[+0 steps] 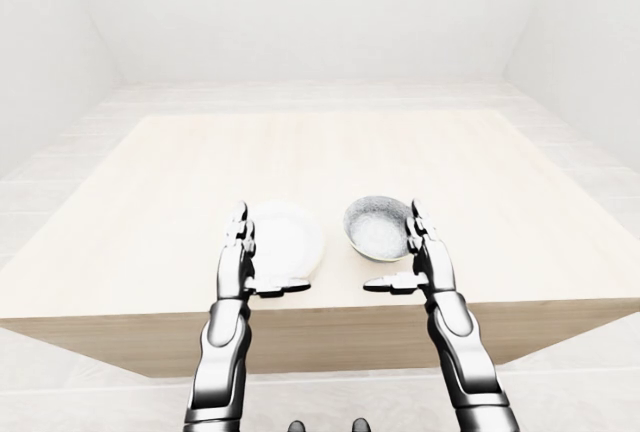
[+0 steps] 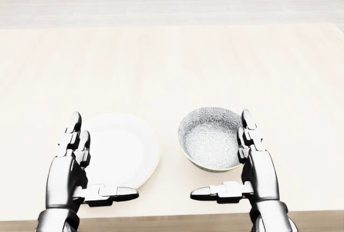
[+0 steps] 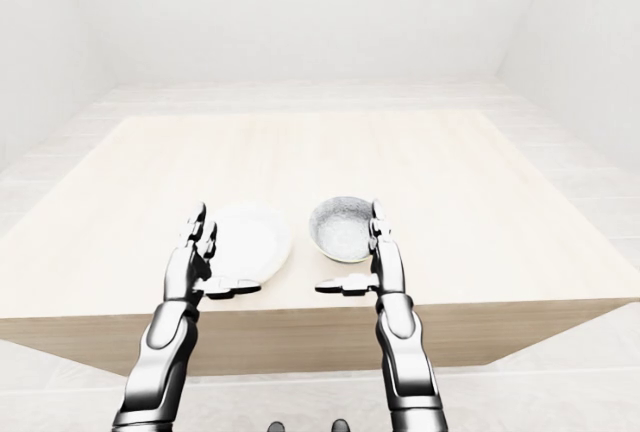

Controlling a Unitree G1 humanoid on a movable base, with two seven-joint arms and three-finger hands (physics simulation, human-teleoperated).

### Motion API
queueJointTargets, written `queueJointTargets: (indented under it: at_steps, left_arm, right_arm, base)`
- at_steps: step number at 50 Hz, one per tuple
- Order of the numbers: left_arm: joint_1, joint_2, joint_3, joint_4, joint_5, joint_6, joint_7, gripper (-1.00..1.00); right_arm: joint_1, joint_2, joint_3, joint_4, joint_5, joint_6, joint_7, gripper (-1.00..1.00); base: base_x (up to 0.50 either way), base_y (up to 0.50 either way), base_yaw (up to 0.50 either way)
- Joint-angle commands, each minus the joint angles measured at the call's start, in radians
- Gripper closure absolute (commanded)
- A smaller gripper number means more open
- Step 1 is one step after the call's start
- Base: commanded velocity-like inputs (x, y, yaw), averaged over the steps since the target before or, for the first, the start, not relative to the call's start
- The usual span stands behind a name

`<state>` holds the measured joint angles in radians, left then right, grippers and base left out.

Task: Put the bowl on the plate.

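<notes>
A grey patterned bowl [image 2: 210,137] stands upright on the pale wooden table [image 2: 172,65], near its lower edge in the head view. A white plate [image 2: 122,149] lies flat just left of the bowl, with a narrow gap between them. My right hand [image 2: 224,162] is open beside the bowl's right rim, thumb stretched out below the bowl. My left hand [image 2: 97,162] is open over the plate's left edge, its thumb lying across the plate's lower rim. Neither hand holds anything.
The table's near edge [image 1: 320,307] runs just below both hands. White walls and a pale floor [image 1: 300,92] surround the table. Broad tabletop extends beyond the bowl and plate toward the top of the views.
</notes>
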<state>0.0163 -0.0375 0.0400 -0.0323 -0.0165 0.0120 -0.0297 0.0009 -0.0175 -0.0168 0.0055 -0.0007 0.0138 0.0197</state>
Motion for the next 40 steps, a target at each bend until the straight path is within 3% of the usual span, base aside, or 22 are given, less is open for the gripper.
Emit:
queueJointTargets:
  at_steps: [1, 3, 7, 19, 40]
  left_arm:
    - [-0.043, 0.025, 0.031, -0.001, 0.020, 0.036, -0.020, -1.00]
    - [-0.047, 0.040, 0.018, -0.010, 0.028, 0.048, -0.012, -1.00]
    - [-0.051, 0.055, 0.004, -0.046, 0.032, 0.075, -0.008, -1.00]
    - [-0.057, 0.079, 0.011, -0.132, 0.047, 0.075, -0.018, -1.00]
    - [-0.106, 0.075, 0.051, -0.246, 0.002, 0.075, -0.027, -1.00]
  right_arm:
    - [-0.022, -0.018, -0.005, 0.014, 0.008, -0.020, 0.001, -1.00]
    - [-0.031, -0.011, -0.006, 0.021, 0.009, -0.036, 0.007, -1.00]
    - [-0.037, -0.009, -0.009, 0.013, 0.003, -0.029, 0.011, -1.00]
    - [-0.046, -0.024, -0.040, -0.111, 0.006, 0.071, 0.020, -1.00]
    - [-0.068, -0.022, -0.053, -0.207, 0.002, 0.073, 0.029, -1.00]
  base:
    - [0.00, 0.00, 0.00]
    - [0.00, 0.00, 0.00]
    - [0.00, 0.00, 0.00]
    - [0.00, 0.00, 0.00]
    - [0.00, 0.02, 0.00]
